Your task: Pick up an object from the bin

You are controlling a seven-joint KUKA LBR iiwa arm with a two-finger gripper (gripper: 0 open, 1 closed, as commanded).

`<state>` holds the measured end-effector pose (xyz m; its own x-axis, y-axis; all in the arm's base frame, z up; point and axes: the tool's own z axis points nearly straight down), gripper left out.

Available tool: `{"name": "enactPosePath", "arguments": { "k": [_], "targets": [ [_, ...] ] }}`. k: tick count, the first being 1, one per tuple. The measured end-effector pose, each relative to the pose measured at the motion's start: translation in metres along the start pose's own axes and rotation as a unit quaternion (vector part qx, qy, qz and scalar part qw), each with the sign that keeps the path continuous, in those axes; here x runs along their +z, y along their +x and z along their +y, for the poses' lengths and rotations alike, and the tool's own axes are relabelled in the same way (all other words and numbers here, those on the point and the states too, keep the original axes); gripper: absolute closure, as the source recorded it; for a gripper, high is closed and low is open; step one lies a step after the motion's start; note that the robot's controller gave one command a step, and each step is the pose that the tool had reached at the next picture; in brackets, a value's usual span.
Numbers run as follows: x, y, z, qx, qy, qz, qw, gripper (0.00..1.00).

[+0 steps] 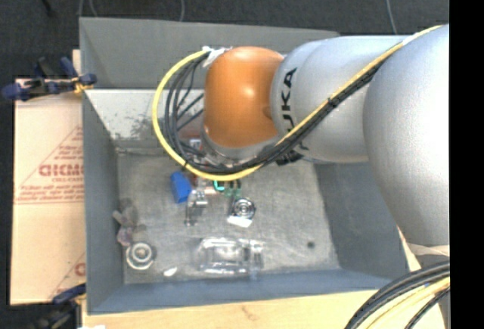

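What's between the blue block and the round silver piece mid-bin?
In the camera view, the gripper, close beside the blue block; the round silver piece lies apart.

From my console: the KUKA arm (333, 100) reaches in from the right over the grey metal bin (98, 191), its orange wrist cover (238, 97) ringed by black and yellow cables. Below the cover I see the gripper (197, 206) low over the middle of the bin floor, just beside a small blue block (180, 187). To its right lies a round silvery part (242, 208), and lower in the view a clear plastic packet (227, 256). At lower left — well apart from the gripper — sit a round metal ring (140, 253) and a greyish crumpled piece (125, 220).
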<state>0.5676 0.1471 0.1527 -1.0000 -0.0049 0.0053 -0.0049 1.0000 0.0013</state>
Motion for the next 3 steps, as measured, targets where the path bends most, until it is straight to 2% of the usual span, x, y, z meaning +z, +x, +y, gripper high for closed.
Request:
{"name": "enactPosePath", "arguments": {
  "k": [1,3],
  "targets": [
    [0.0790,-0.0460,-0.0240,-0.149,0.000,-0.0059,0.9888,0.00],
    [0.0751,-0.0501,-0.0233,-0.144,-0.001,-0.0076,0.9895,0.00]
  ]
}}
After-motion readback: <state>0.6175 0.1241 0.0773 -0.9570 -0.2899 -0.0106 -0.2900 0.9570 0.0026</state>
